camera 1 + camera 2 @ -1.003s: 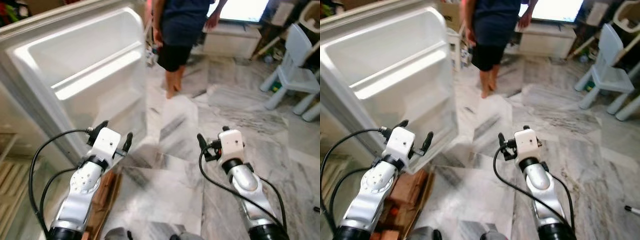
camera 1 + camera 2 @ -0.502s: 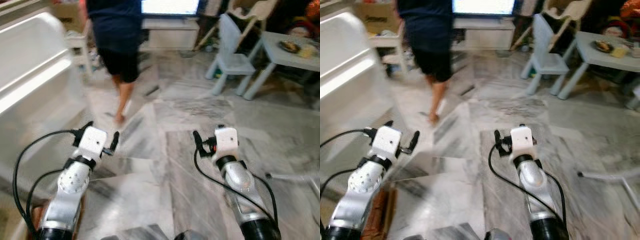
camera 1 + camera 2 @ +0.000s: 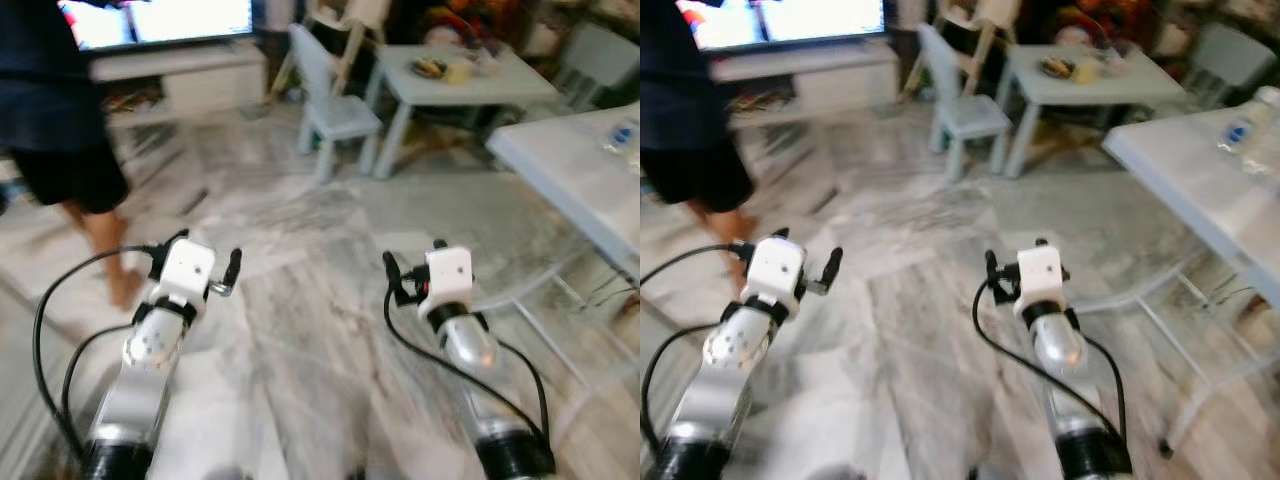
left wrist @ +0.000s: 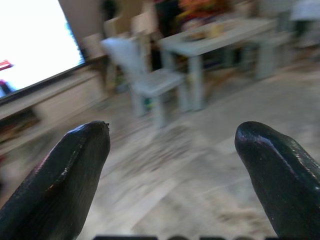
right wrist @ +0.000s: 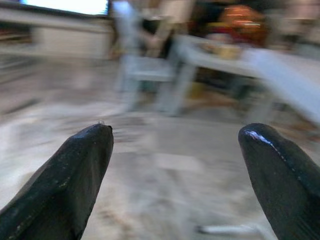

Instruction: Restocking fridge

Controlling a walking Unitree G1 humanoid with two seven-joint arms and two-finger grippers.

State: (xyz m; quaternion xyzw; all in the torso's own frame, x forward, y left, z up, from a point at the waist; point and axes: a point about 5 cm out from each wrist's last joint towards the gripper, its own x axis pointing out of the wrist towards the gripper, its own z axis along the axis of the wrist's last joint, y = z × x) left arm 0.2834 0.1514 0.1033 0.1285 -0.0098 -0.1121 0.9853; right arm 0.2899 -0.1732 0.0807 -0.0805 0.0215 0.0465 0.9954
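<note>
The marble floor (image 3: 300,330) took up most of the blurred head views, grey-veined and running from the lower edge up to the furniture at the back. A white folding table (image 3: 1200,170) cut in from the right edge, with a bottle (image 3: 1240,130) on it near the upper right corner. A person (image 3: 60,130) in dark shirt and shorts stood barefoot at the upper left, in front of a bright screen (image 3: 160,20) above a low white cabinet (image 3: 180,75). At upper centre stood a small pale table (image 3: 470,85) carrying a plate (image 3: 432,68), with a pale chair (image 3: 330,110) just beside it on its left. No fridge could be made out in any view.

Both silver arms reached forward in the lower half of the frame. The left gripper (image 4: 175,165) hung over bare floor, its fingers spread wide and holding nothing. The right gripper (image 5: 182,170) did likewise, fingers wide apart and empty.
</note>
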